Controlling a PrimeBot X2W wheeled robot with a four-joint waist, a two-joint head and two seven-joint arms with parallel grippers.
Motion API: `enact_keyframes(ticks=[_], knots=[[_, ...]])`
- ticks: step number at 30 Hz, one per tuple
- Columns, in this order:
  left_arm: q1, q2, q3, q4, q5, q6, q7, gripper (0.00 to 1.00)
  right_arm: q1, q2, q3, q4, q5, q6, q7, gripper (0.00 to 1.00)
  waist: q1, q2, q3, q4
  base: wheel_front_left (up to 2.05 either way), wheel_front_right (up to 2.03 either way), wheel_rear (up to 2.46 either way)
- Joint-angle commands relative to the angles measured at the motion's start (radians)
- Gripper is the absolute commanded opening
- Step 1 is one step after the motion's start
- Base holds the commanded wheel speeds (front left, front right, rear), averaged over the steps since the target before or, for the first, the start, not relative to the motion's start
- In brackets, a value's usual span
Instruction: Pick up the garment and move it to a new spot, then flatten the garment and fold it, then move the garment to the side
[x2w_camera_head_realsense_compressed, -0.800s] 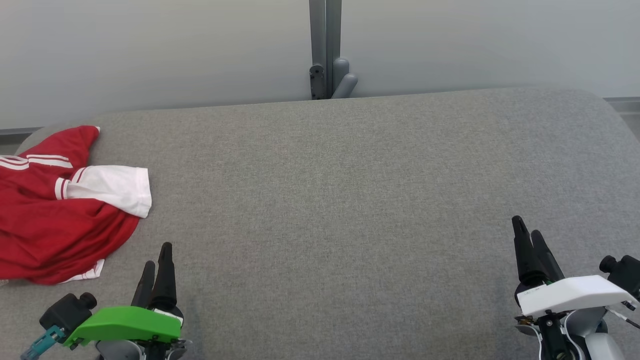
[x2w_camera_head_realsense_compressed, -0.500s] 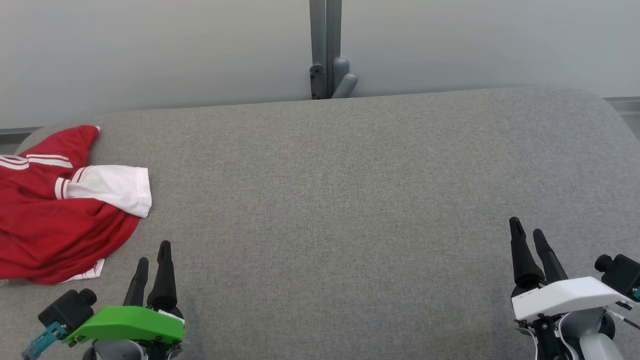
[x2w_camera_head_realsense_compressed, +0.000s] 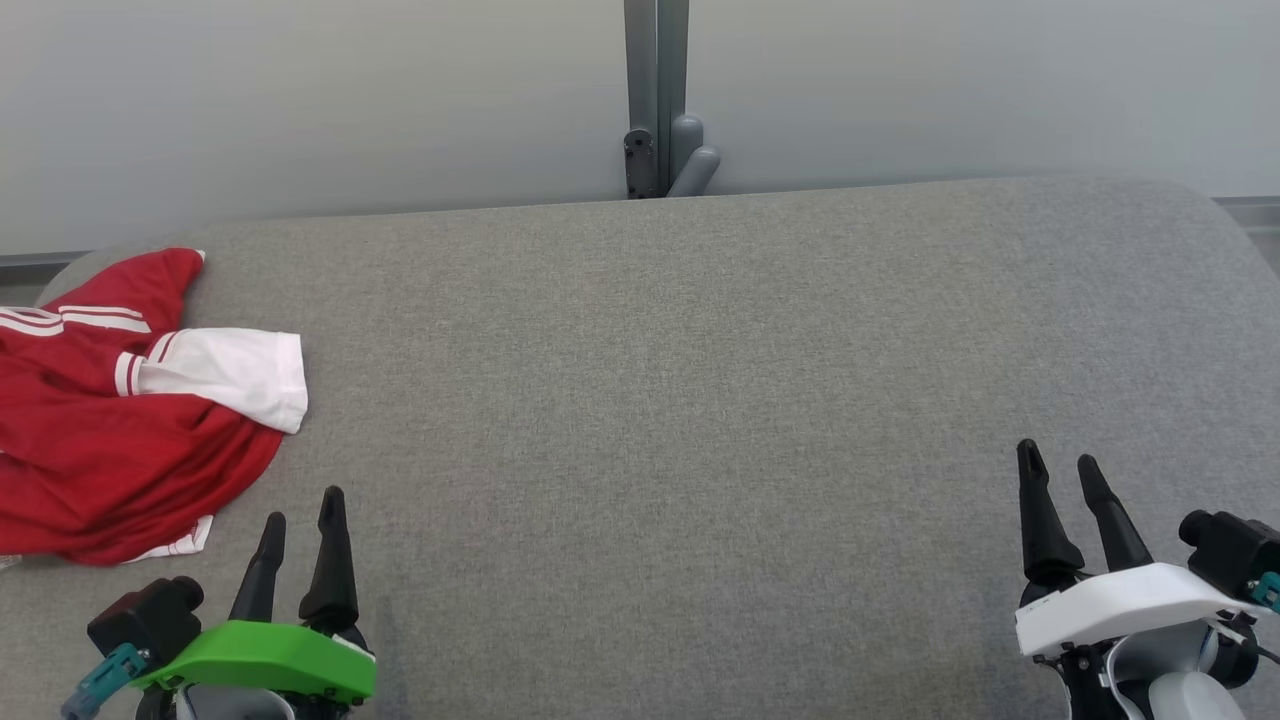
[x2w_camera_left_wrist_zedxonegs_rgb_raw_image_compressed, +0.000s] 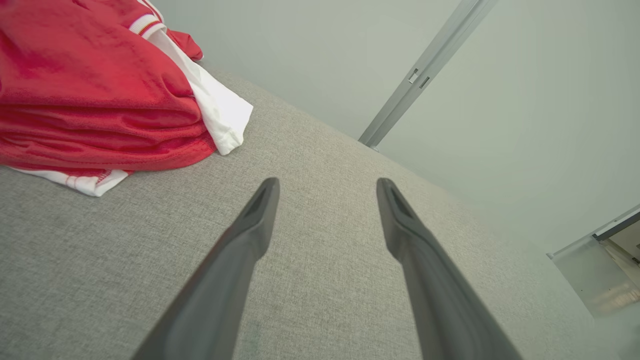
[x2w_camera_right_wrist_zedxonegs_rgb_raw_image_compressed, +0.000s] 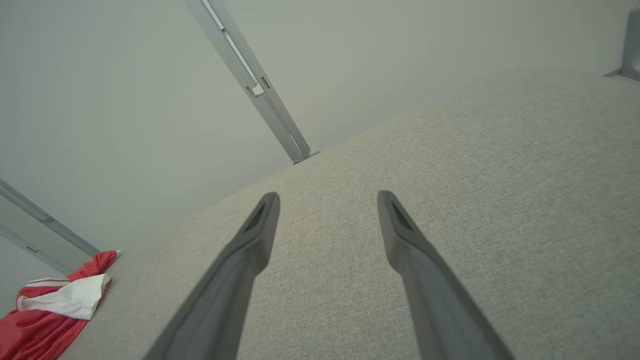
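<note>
A red and white garment (x2w_camera_head_realsense_compressed: 120, 440) lies crumpled at the left edge of a grey table (x2w_camera_head_realsense_compressed: 660, 400), near my left gripper (x2w_camera_head_realsense_compressed: 302, 507), whose jaws stand apart and empty; my right gripper (x2w_camera_head_realsense_compressed: 1057, 455), likewise spread, sits well apart at the right. It looks light, soft and limp, so I judge a pinch on the white sleeve (x2w_camera_head_realsense_compressed: 235, 375) or near hem (x2w_camera_head_realsense_compressed: 180, 543) best.

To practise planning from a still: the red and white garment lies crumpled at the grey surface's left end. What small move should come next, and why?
Probably move the left gripper forward and to its left, toward the garment. Its jaws stand open and empty, it is the nearer arm, and the garment lies unheld, so pickup comes first.
</note>
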Motion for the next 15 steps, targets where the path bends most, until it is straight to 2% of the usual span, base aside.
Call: enact_keyframes(ticks=[1, 15], knots=[[0.0, 0.011, 0.002, -0.005, 0.03, -0.008, -0.009, 1.0, -0.003, -0.005, -0.001, -0.016, -0.037, 0.0, -0.012, 1.0, 0.0, 0.0, 0.0, 0.0, 0.0, 0.0, 0.0], [0.014, 0.02, -0.003, 0.027, 0.189, -0.023, -0.047, 1.0, 0.015, -0.014, -0.018, -0.021, -0.199, 0.0, -0.051, 1.0, 0.0, 0.0, -0.001, 0.005, 0.0, 0.0, 0.0]])
